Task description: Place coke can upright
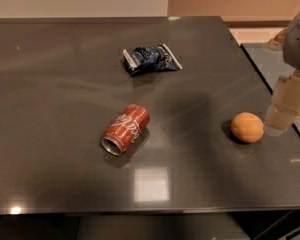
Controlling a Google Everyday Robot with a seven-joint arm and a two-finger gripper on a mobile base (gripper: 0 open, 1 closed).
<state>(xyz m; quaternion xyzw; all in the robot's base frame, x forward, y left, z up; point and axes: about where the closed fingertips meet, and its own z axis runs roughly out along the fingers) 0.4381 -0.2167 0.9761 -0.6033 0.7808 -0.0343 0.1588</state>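
The coke can (126, 129) lies on its side near the middle of the table (50, 84), silver end aimed toward 7 o'clock. I judge this step 1, the approach, with nothing righted yet. The gripper (282, 115) hangs at the table's 3 o'clock edge, just beside the orange (247, 127) and well apart from the can; it is open. The next move likely calls for travel toward 9 o'clock, clearing the orange, then lining up across the can's body.

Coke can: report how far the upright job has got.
Nothing looks done: the coke can lies on its side on the table. In hand: the gripper hangs at the right edge beside the orange, apart from the can. Left: reach it, grasp it, stand it upright.
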